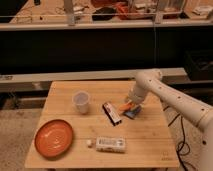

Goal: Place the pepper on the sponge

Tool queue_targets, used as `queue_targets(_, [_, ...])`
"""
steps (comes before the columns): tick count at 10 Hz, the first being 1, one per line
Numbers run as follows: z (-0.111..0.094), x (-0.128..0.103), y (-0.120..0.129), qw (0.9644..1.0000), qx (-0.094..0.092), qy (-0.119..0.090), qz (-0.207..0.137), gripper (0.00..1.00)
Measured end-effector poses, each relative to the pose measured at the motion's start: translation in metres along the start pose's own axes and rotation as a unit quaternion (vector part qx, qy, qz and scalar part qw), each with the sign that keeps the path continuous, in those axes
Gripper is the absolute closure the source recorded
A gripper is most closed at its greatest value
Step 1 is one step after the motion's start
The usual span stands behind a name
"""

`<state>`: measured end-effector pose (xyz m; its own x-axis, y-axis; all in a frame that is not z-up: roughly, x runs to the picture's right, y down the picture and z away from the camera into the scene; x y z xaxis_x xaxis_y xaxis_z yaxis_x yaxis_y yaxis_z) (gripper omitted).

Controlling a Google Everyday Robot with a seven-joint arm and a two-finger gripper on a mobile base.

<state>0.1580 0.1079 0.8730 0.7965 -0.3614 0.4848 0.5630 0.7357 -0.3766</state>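
The pepper (124, 106) is a small orange tapered piece poking out to the left from the tip of my gripper (130, 104). The gripper is open at the pepper, reaching down from the white arm on the right. Directly below and slightly right of the pepper lies the dark-blue sponge (132, 114) on the wooden table (150, 145). The pepper is at the sponge's left edge; I cannot tell whether they touch.
A white bar with a dark edge (112, 112) lies just left of the sponge. A clear cup (81, 101) stands further left. A round orange plate (53, 137) sits front left, with a white flat box (110, 144) and a small white lump (89, 143) at the front.
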Motion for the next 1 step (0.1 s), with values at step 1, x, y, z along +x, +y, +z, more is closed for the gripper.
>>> queue_targets(1, [0.0005,-0.0012,-0.0014,1.0000,-0.002,0.000,-0.004,0.46])
